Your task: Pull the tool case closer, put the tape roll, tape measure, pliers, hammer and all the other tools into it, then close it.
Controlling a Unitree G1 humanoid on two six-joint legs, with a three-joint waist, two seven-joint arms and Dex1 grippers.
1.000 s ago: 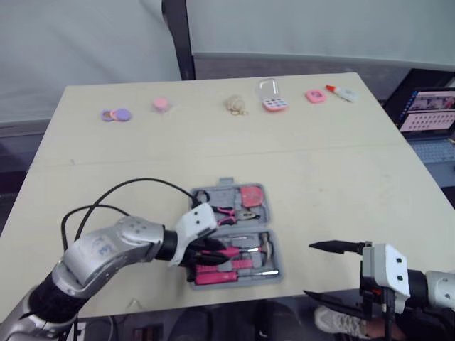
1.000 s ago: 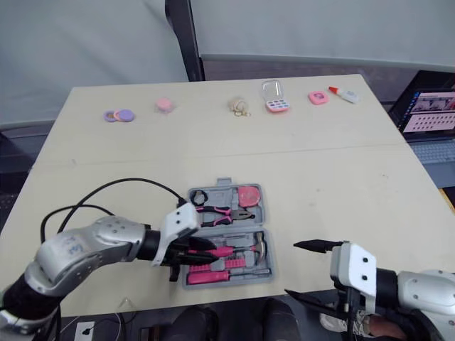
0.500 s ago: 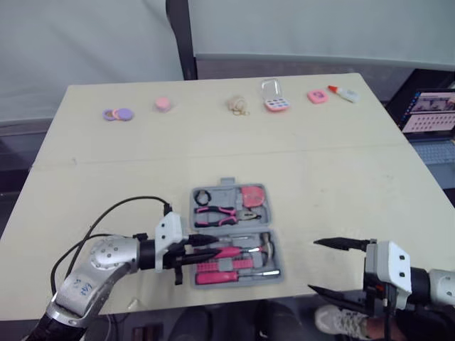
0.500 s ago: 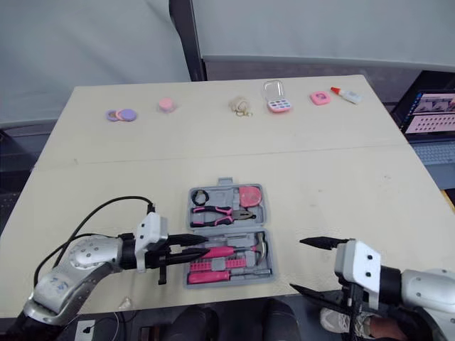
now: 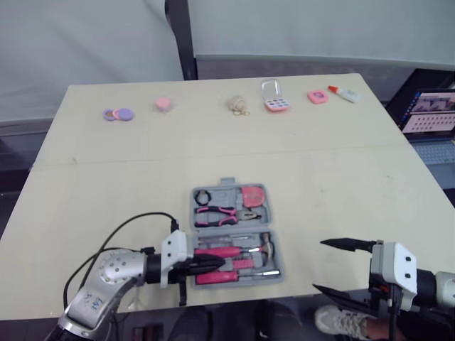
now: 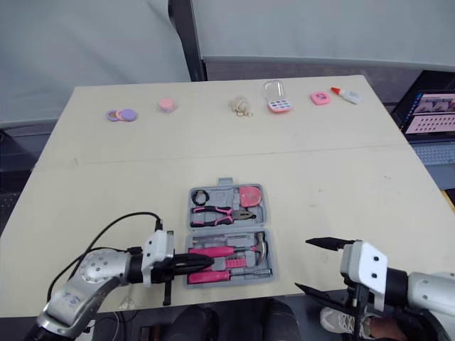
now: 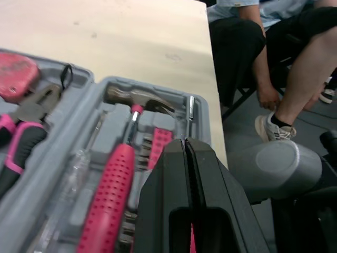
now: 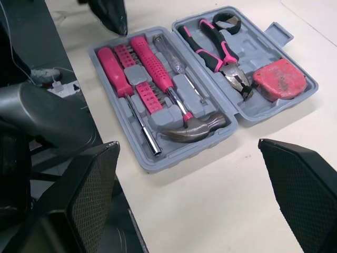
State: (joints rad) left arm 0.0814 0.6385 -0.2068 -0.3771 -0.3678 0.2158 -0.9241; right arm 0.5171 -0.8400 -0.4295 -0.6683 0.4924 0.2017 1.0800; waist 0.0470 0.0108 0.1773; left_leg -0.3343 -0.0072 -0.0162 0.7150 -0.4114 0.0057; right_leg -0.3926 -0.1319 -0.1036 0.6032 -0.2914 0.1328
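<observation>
The grey tool case (image 5: 273, 207) lies open near the table's front edge. Its far half holds the black tape roll (image 5: 202, 197), the pink-handled pliers (image 5: 224, 213) and the pink tape measure (image 5: 250, 195). The near half holds the hammer (image 8: 195, 128), a pink screwdriver (image 8: 113, 68) and bits. My left gripper (image 5: 212, 263) lies low over the near half's left end, above the pink handles; its fingers (image 7: 184, 184) are pressed together with nothing gripped. My right gripper (image 5: 320, 265) hovers open at the table's front edge, right of the case and apart from it.
Small items line the table's far side: purple discs (image 5: 117, 114), a pink piece (image 5: 162, 104), a beige bundle (image 5: 237, 105), a clear box (image 5: 272, 96), a glue bottle (image 5: 343, 93). A laptop (image 5: 426, 114) stands off the right edge. A seated person's legs (image 7: 295, 68) are beyond the front edge.
My left arm has dropped and drawn back toward the front-left, its fingers now level over the case's near half and closed together. The right gripper drifted slightly right.
</observation>
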